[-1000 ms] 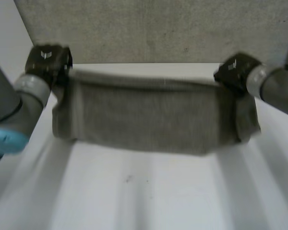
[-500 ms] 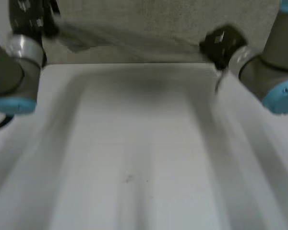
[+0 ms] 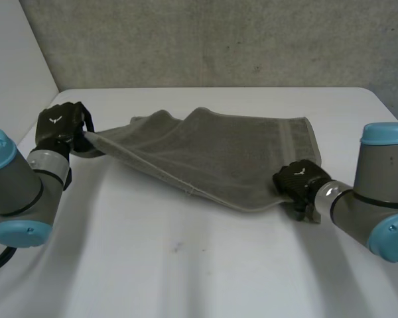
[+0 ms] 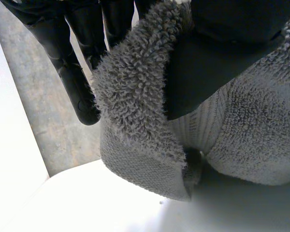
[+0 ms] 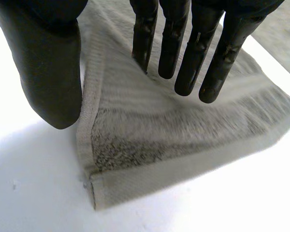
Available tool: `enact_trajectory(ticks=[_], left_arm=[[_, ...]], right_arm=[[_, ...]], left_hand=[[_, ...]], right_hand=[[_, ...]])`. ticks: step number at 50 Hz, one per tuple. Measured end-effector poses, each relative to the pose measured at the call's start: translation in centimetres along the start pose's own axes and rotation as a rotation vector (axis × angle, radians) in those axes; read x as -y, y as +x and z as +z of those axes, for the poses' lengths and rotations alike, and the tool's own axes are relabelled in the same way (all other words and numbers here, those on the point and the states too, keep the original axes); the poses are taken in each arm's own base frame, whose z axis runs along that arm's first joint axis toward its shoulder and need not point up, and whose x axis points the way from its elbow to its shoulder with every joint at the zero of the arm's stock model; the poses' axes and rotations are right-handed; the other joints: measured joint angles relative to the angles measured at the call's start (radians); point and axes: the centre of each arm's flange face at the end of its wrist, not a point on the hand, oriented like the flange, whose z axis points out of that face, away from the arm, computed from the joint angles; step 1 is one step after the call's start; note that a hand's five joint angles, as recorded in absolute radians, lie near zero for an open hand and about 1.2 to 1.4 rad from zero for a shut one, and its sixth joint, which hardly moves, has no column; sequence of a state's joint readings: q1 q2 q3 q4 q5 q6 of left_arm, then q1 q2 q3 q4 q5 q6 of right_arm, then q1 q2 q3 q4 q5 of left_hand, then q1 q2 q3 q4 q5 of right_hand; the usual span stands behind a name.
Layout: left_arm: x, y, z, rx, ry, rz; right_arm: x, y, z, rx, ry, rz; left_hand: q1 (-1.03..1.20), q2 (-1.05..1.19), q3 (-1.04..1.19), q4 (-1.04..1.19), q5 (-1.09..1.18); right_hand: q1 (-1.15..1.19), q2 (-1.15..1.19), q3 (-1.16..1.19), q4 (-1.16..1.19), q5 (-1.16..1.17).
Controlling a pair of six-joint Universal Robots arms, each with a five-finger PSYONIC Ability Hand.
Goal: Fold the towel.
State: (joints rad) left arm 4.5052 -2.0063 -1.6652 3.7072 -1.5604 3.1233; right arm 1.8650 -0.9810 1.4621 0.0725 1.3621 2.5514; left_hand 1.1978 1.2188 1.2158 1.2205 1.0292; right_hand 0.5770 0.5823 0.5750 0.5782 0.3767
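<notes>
Grey towel (image 3: 225,154) across mid-frame on white bench (image 3: 186,265), long axis left to right, dipping toward lower right, left hand (image 3: 58,126) fingers clamped on its left corner, right hand (image 3: 296,180) fingers straight, apart, over its lower-right corner

Rumpled grey towel (image 3: 232,156) on white table (image 3: 186,265). Its left corner seems gripped by left hand (image 3: 61,126). Near right corner sits at right hand (image 3: 295,180).

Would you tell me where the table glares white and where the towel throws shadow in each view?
Head view: even light, with a faint shadow under the near edge of the towel. Left wrist view: the table glares white, greyer under the hanging towel. Right wrist view: the table glares white beside the towel corner.
</notes>
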Motion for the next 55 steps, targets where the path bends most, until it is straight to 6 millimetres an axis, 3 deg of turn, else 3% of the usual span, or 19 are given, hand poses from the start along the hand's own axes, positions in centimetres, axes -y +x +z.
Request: enact_trajectory(ticks=[9, 19, 24, 30, 37, 42, 46, 50, 55], left_arm=[[0.3, -0.6, 0.1, 0.017, 0.005, 0.001], [0.3, -0.9, -0.1, 0.023, -0.001, 0.001], [0.7, -0.8, -0.6, 0.021, 0.000, 0.001], [1.5, -0.8, -2.3, 0.021, -0.027, 0.012], [1.5, -1.3, -6.9, 0.018, -0.154, 0.109], [1.3, -1.5, -10.1, -0.023, -0.233, 0.206], [1.2, -1.6, -12.2, -0.073, -0.258, 0.288], [1.3, -1.7, -12.7, -0.107, -0.246, 0.324], [1.6, -1.5, -11.4, -0.142, -0.204, 0.340]], right_arm=[[-0.8, 2.8, -0.2, -0.122, -0.026, 0.145], [-1.1, 3.7, 0.0, -0.150, -0.018, 0.247], [-0.2, 4.0, -0.7, -0.158, 0.006, 0.230], [1.0, 4.9, -3.1, -0.190, 0.023, 0.092], [0.9, 5.1, -8.4, -0.148, -0.113, -0.202], [1.2, 5.9, -12.6, -0.107, -0.213, -0.284], [2.7, 7.1, -15.2, -0.140, -0.196, -0.320], [3.6, 8.1, -15.4, -0.174, -0.156, -0.332], [3.7, 9.2, -12.9, -0.165, -0.147, -0.329]], left_hand=[[0.000, 0.000, 0.000, 0.000, 0.000], [0.000, 0.000, 0.000, 0.000, 0.000], [0.000, 0.000, 0.000, 0.000, 0.000], [0.000, 0.000, 0.000, 0.000, 0.000], [0.000, 0.000, 0.000, 0.000, 0.000], [0.000, 0.000, 0.000, 0.000, 0.000], [0.000, 0.000, 0.000, 0.000, 0.000], [0.001, 0.000, 0.000, 0.000, 0.000], [0.001, 0.000, 0.000, 0.000, 0.000]], right_hand=[[0.063, 0.052, 0.059, 0.056, 0.089], [0.712, 0.700, 0.690, 0.693, 0.729], [0.745, 0.740, 0.760, 0.758, 0.785], [0.745, 0.740, 0.760, 0.758, 0.785], [0.745, 0.740, 0.760, 0.758, 0.785], [0.745, 0.740, 0.760, 0.758, 0.785], [0.745, 0.740, 0.760, 0.758, 0.789], [0.745, 0.740, 0.760, 0.758, 0.789], [0.745, 0.747, 0.760, 0.758, 0.795]])
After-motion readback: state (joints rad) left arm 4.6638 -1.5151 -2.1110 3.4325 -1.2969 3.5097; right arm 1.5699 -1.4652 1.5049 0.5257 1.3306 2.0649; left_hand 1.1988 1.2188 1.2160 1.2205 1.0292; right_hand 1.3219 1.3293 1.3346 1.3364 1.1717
